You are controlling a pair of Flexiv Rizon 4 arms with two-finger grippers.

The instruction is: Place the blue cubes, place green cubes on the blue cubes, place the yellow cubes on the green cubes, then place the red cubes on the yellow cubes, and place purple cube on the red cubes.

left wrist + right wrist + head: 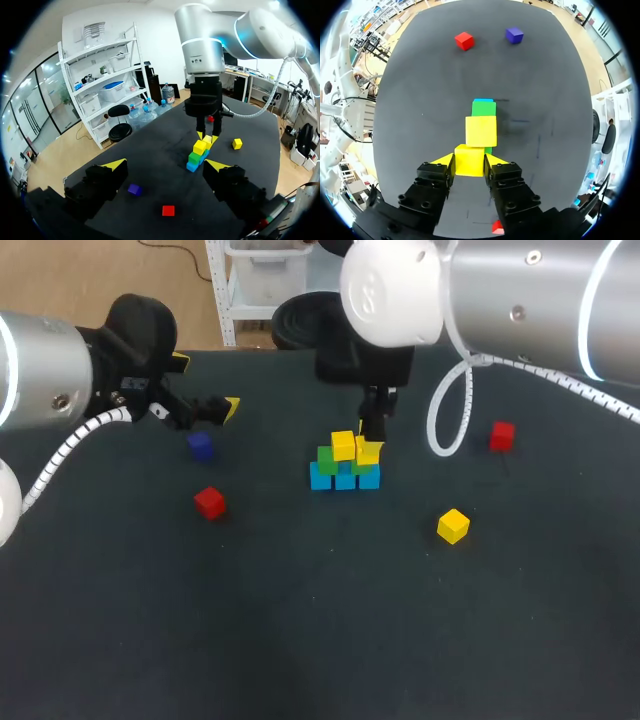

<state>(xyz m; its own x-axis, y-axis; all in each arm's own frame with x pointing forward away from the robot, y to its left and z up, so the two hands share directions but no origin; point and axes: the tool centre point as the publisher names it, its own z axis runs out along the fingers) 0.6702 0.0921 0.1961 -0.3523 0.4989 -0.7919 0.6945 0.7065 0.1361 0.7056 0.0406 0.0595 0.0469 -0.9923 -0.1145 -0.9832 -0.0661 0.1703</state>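
My right gripper [469, 164] is clamped on a small yellow cube [469, 156], with one yellow-tipped finger pressing each side. It holds the cube at the right end of the stack [344, 465], over the green layer; I cannot tell whether the cube rests there. The stack is a row of light blue cubes [345, 481] with green cubes [325, 460] on them and a second yellow cube [343, 444] on top. My left gripper [166, 167] hangs well left of the stack, fingers spread wide. A purple cube [200, 446] and a red cube [209, 502] lie left of the stack. A second red cube [502, 436] and a loose yellow cube [453, 525] lie right of the stack on the dark table [300, 620].
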